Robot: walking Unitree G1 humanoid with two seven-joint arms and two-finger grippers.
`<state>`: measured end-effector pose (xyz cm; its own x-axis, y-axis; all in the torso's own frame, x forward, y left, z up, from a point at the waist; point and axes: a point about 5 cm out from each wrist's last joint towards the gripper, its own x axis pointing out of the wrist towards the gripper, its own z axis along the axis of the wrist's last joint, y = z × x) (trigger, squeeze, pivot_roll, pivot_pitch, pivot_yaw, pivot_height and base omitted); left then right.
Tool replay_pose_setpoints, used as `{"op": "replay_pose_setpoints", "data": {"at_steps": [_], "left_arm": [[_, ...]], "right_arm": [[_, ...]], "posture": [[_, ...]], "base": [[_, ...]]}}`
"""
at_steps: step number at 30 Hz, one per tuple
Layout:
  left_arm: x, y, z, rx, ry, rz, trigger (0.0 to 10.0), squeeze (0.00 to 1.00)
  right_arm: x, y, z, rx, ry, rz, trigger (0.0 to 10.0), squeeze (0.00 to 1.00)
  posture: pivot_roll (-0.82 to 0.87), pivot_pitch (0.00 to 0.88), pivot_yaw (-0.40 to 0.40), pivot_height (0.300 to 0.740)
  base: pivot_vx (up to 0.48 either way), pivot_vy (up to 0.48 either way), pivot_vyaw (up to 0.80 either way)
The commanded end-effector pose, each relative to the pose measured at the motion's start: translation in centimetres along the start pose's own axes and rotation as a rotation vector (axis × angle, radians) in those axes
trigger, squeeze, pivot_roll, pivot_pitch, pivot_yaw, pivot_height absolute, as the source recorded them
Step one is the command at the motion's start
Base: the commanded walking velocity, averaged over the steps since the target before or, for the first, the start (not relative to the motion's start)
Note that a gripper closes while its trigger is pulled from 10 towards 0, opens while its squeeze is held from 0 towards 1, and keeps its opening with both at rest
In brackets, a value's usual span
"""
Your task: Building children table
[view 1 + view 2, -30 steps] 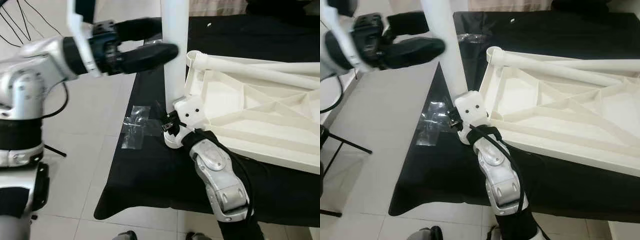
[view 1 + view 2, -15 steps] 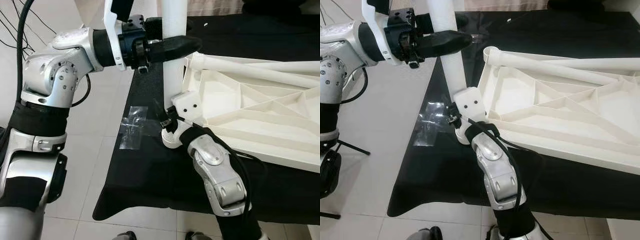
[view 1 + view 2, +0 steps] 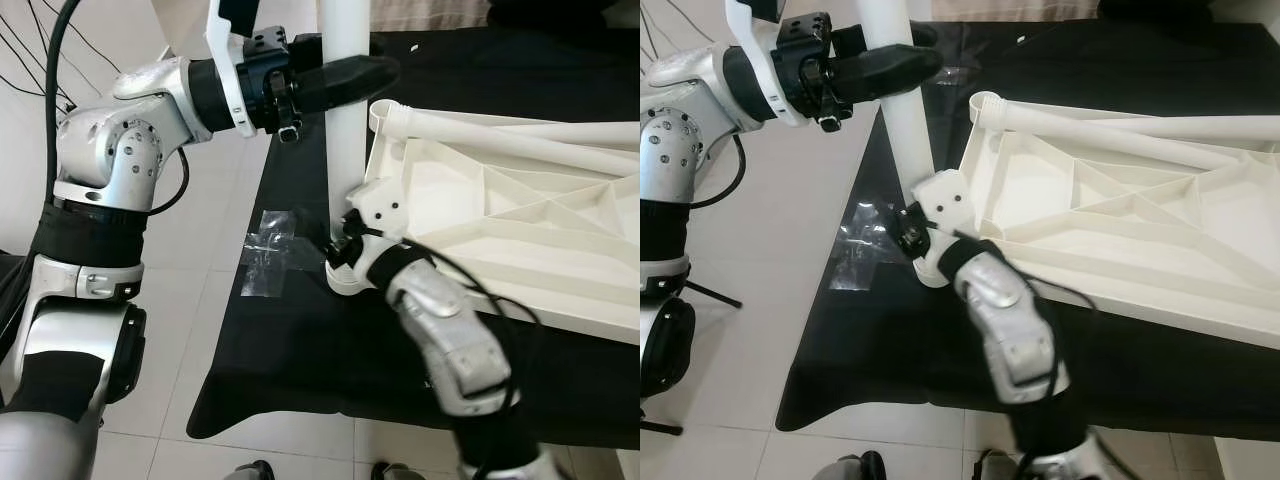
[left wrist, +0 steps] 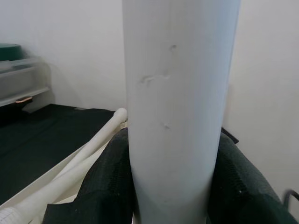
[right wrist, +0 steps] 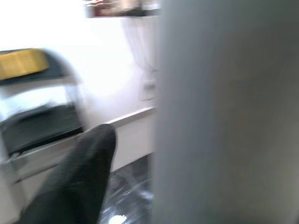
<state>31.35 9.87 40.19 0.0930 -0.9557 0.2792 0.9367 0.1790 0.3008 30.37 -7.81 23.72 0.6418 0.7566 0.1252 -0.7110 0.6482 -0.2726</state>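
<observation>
Children's table assembly: tall white cylindrical plastic table leg (image 3: 348, 110) standing upright at the corner of the upturned white ribbed plastic tabletop (image 3: 500, 230) on the black-draped bench (image 3: 290, 340). Left end effector (image 3: 340, 75) clenched around the shaft, high up; right end effector (image 3: 345, 255) directly below at the base, grip impossible to tell.

white table leg (image 3: 347, 120), white tabletop (image 3: 500, 230), black cloth (image 3: 290, 340), black claws

A room in a home. Pale tiled floor (image 3: 200, 250) lies left of a black-covered work surface (image 3: 300, 340); a plain white wall (image 4: 70, 56) and a curtain (image 5: 140, 42) stand behind.
</observation>
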Motion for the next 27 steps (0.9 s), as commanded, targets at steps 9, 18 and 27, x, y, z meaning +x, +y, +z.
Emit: {"op": "replay_pose_setpoints", "data": {"at_steps": [9,18,27], "left_arm": [[0.6,-0.8,0.3,-0.022,-0.01,-0.077,0.0,0.0],[1.0,-1.2,-0.1,-0.049,-0.001,-0.123,0.0,0.0],[1.5,-1.3,-0.3,-0.041,0.0,-0.156,0.0,0.0]], "right_arm": [[1.1,-3.8,2.5,-0.076,-0.032,0.397,10.0,0.0],[2.1,-5.3,3.2,-0.027,-0.034,0.483,0.0,0.0],[1.7,-5.4,2.6,0.015,0.0,0.587,0.0,0.0]], "posture": [[0.05,0.238,0.057,0.74],[0.05,0.249,0.071,0.74],[0.04,0.249,0.078,0.74]], "base": [[0.0,0.0,0.0],[0.0,0.0,0.0],[0.0,0.0,0.0]]}}
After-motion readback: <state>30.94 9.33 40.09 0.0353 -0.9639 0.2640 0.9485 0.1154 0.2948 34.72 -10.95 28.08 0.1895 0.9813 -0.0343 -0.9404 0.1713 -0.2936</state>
